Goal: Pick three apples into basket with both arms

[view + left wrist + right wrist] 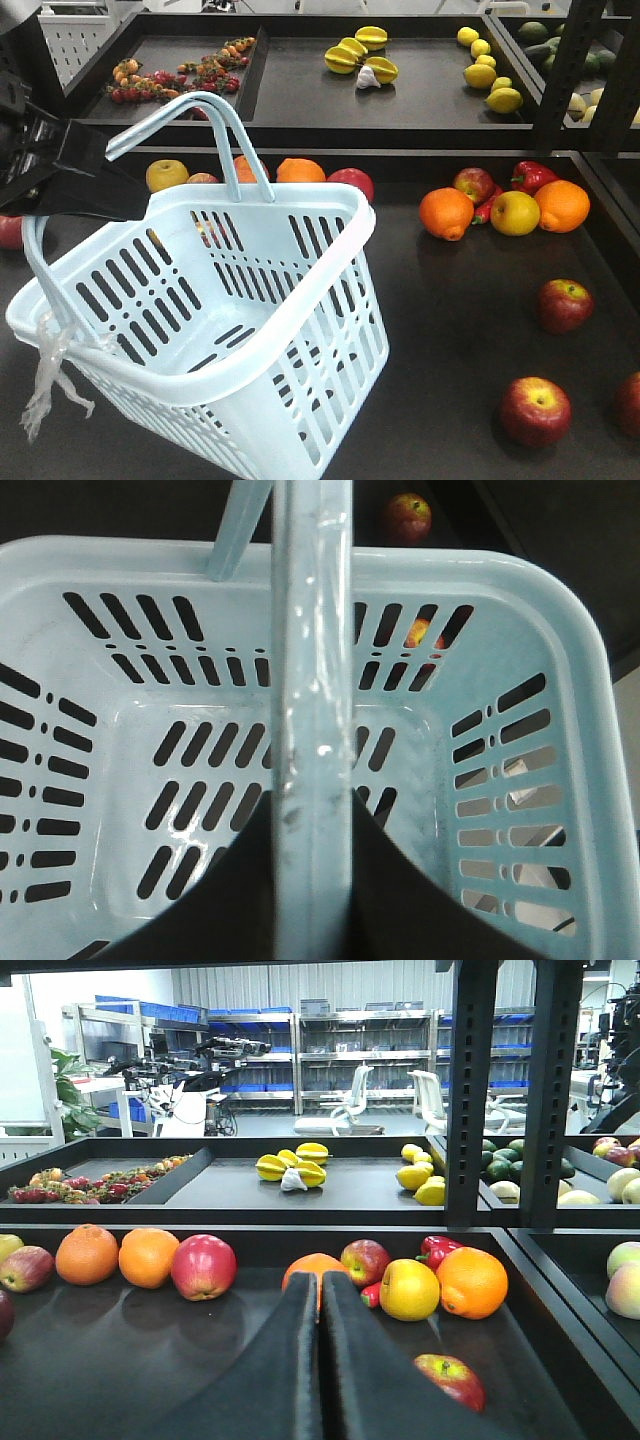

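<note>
The left pincer (312, 820) was clamped on one swing handle (312, 630) of the basket (300, 197). In the left wrist view its two black fingers (240, 890) sat on either side of the pale blue bar, looking straight down into the slotted bottom. From the front, that arm came in from the upper left, its angular black end sloping down to the raised handle above the basket's near-left side. The basket was tilted on the dark surface (450, 330), its opening turned towards the camera and its second handle lying back along the left rim. A scrap of clear plastic (50, 380) hung from the left corner.

The right pincer (320, 1285) was pressed together with only a thin seam between its fingers. It was held low and level over the surface, pointing at the back row of fruit.

Three apples lay outside the basket, to its right. One apple (565, 305) sat mid-surface, a second apple (535, 410) lay nearer the camera, and a third apple (632, 403) was cut off by the frame edge. Behind them, near the back rail, stood an orange (446, 213), a yellow apple (515, 212) and a red pepper (530, 175).
</note>
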Motion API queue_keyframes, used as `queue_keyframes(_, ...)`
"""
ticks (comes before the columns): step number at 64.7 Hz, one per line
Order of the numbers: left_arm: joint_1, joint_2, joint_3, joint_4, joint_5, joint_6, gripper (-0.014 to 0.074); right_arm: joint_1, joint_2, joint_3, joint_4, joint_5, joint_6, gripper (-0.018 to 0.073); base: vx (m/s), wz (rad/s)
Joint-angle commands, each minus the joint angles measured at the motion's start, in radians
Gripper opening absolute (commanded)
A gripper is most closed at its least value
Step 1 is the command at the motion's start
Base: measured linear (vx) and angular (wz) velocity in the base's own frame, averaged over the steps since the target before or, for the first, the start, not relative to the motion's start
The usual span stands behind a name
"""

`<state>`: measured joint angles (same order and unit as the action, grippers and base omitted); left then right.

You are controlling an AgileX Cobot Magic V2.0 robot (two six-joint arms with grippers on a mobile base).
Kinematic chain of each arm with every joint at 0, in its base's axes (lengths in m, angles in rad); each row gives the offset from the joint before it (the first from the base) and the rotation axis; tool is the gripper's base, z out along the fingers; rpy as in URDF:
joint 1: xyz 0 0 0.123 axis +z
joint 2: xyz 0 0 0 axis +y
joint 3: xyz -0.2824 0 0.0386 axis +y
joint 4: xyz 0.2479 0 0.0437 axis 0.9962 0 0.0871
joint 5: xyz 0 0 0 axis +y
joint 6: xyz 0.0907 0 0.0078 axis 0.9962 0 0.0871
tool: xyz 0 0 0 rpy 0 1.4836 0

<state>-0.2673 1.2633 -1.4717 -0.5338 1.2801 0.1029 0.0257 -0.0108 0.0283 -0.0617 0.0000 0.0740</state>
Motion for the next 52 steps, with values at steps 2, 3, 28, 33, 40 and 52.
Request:
queue_keyframes(2, -0.005, -0.026, -0.023, -0.059, -0.029, -0.008, -0.0007, -0.006, -0.011, 0.015, 0.000, -0.073, -0.008, -0.0005, 0.06, 0.01)
queue_keyframes(3, -0.005, -0.026, -0.023, -0.059, -0.029, -0.008, -0.0007, -0.006, -0.011, 0.015, 0.000, -0.073, -0.008, -0.0005, 0.06, 0.01)
queue_keyframes(28, -0.005, -0.026, -0.023, -0.059, -0.029, -0.008, -0.0007, -0.006, -0.011, 0.015, 0.000, -0.073, -0.008, -0.0005, 0.05, 0.01)
queue_keyframes(33, -0.005, -0.026, -0.023, -0.059, -0.029, -0.008, -0.0007, -0.006, -0.011, 0.015, 0.000, -0.073, -0.008, -0.0005, 0.02, 0.00)
queue_keyframes(40, -0.005, -0.026, -0.023, -0.059, -0.029, -0.008, -0.0007, -0.006, -0.011, 0.015, 0.000, -0.073, -0.008, -0.0005, 0.01, 0.00)
queue_keyframes(52, -0.005, -0.026, -0.023, -0.059, -0.029, -0.008, -0.0007, -0.006, -0.011, 0.015, 0.000, -0.073, -0.008, -0.0005, 0.00, 0.00)
